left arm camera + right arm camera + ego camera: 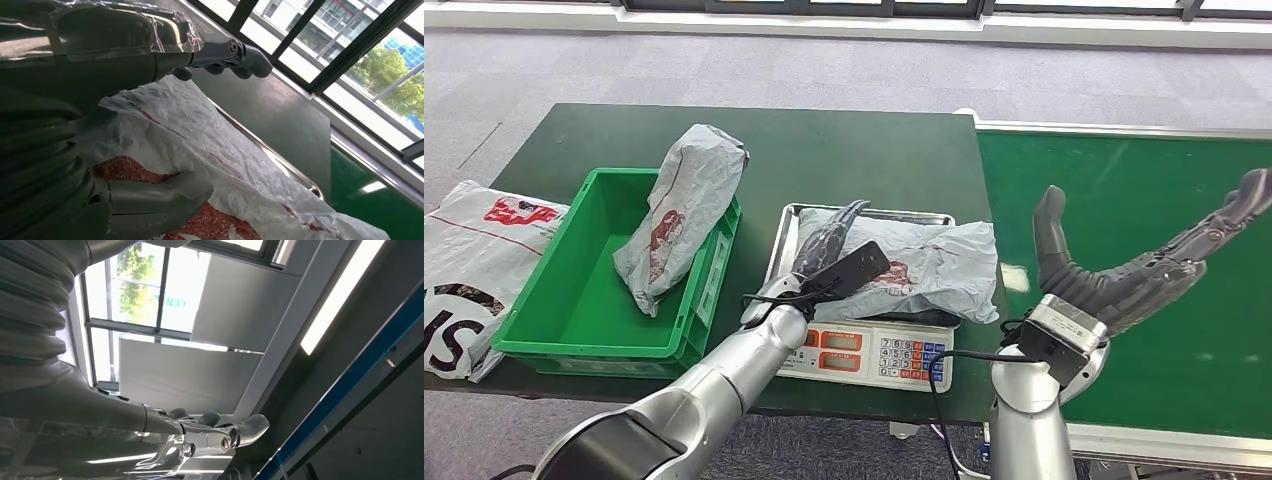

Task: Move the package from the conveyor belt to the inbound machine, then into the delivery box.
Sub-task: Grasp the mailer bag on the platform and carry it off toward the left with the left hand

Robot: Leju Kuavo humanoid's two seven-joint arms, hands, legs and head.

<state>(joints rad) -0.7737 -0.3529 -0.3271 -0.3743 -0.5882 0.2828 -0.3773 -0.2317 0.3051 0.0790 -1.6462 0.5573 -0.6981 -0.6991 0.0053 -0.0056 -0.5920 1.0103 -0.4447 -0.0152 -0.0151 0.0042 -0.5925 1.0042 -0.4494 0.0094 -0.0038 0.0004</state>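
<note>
Left robot hand [829, 250] lies open over the package [924, 262] on the scale [869, 352], thumb touching it, fingers not yet closed, likely lining up a grab for the bin [574, 300], while right robot hand [1124, 270] hovers open over the belt [1144, 180].

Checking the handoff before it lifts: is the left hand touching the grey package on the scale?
Cannot tell. In the head view the left hand overlaps the package; neither view plainly shows contact or a gap.

Two grey packages [924, 262] [686, 210] [474, 270], one green box [574, 330], one scale [874, 350], two hands [829, 250] [1144, 260].
</note>
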